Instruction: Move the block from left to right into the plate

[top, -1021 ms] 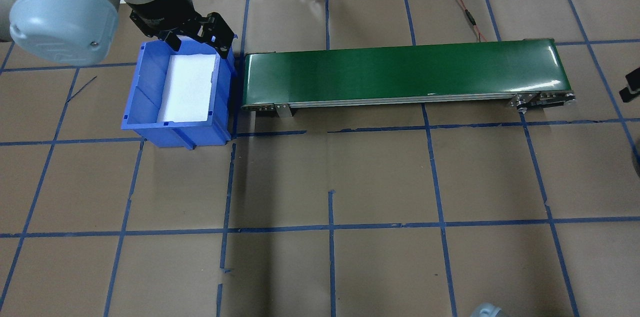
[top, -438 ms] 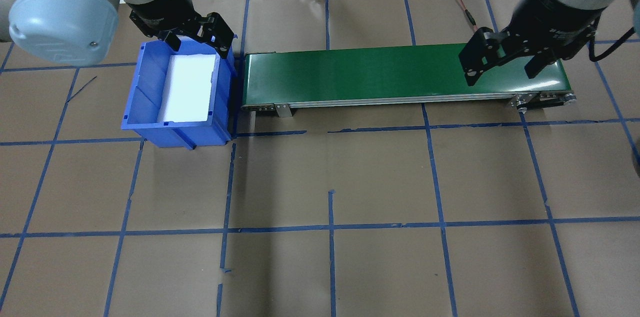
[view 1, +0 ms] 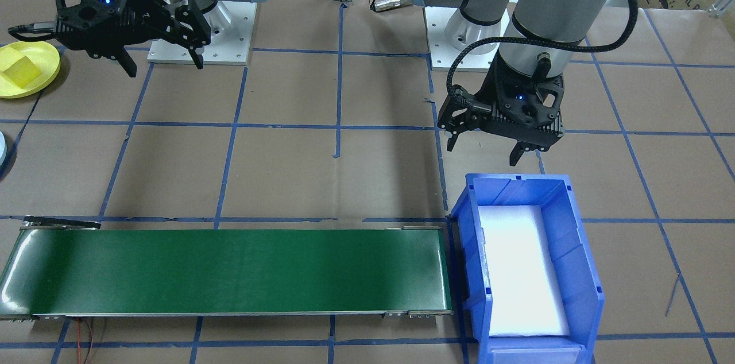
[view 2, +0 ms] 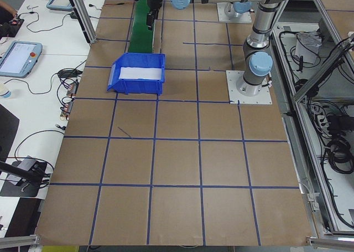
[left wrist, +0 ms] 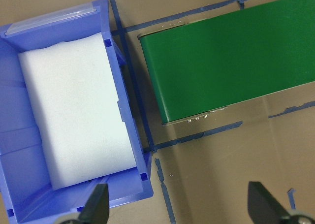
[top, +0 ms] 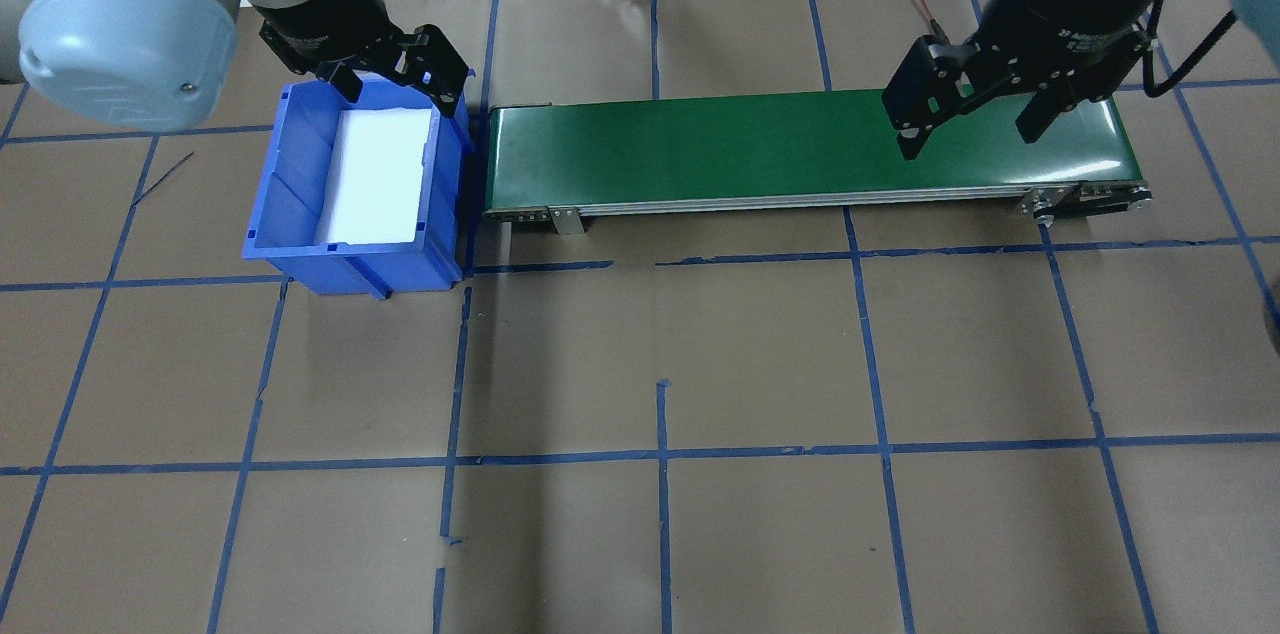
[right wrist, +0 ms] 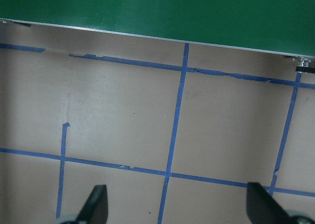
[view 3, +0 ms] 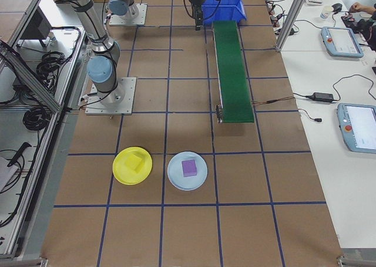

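The yellow plate point(view 1: 48, 55) point(view 3: 121, 168) lies on the table beyond the belt's right end, with a yellow block point(view 1: 22, 70) point(view 3: 136, 162) inside it. My right gripper point(top: 968, 139) point(view 1: 165, 67) hangs open and empty high above the table beside the green conveyor belt, apart from the plate. My left gripper point(top: 400, 94) point(view 1: 482, 151) is open and empty at the near rim of the blue bin point(top: 288, 176). In the left wrist view the left gripper point(left wrist: 179, 207) holds nothing, and the right wrist view shows only paper and belt edge between the right gripper's point(right wrist: 177, 204) fingers.
The bin point(view 1: 574, 249) holds only a white foam pad point(top: 375, 174). A pale blue plate point(view 3: 175, 178) with a purple block point(view 3: 188, 167) sits beside the yellow plate. The belt point(view 1: 229, 272) carries nothing. Brown paper with blue tape lines covers the table.
My right arm has come in from the right and moved left high over the table beside the belt, gripper open. The left arm has not moved.
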`<state>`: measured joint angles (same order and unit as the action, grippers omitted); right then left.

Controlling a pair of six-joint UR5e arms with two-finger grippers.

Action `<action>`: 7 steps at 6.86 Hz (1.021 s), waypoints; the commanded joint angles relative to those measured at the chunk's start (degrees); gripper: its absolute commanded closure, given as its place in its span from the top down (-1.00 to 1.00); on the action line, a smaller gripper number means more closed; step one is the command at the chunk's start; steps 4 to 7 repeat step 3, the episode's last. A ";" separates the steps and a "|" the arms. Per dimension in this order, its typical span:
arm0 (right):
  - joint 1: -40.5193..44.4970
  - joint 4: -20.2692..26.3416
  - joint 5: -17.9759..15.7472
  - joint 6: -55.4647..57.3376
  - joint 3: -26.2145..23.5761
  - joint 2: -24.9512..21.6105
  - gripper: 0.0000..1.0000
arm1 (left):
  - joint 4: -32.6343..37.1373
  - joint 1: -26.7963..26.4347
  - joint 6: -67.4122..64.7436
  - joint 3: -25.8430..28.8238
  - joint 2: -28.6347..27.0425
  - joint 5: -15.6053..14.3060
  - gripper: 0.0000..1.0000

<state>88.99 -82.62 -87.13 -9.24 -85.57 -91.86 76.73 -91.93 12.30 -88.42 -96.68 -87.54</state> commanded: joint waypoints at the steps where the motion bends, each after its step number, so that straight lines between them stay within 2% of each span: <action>1: -0.04 2.81 -0.40 0.10 3.91 2.38 1.00 | 0.00 0.00 0.00 0.00 0.00 0.00 1.00; 2: -0.13 2.90 -1.54 0.89 2.44 1.69 1.00 | 0.00 0.00 0.00 0.00 0.00 0.00 1.00; 7: -0.13 2.81 -1.64 2.98 1.99 1.69 1.00 | 0.00 0.00 0.00 0.00 0.00 0.00 1.00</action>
